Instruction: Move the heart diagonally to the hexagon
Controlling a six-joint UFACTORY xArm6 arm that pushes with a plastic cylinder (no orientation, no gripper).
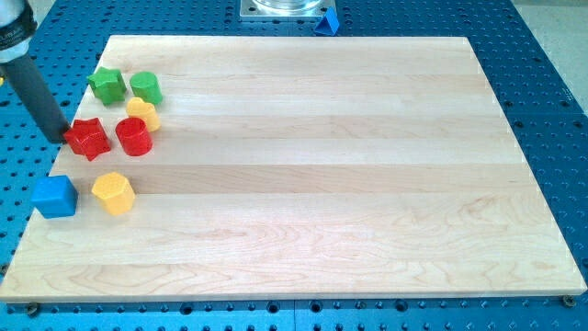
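A yellow heart (143, 111) lies near the board's left edge, partly behind a red cylinder (133, 137). A yellow hexagon (113, 193) lies lower down, toward the view's bottom left. My tip (62, 139) is at the left side of a red star (88, 139) and looks to be touching it. It is well left of the heart and above the hexagon. The dark rod slants up to the view's top left.
A green star (107, 85) and a green round block (146, 87) sit just above the heart. A blue cube (54, 196) lies left of the hexagon at the wooden board's (303, 165) left edge. A small blue piece (326, 25) sits beyond the top edge.
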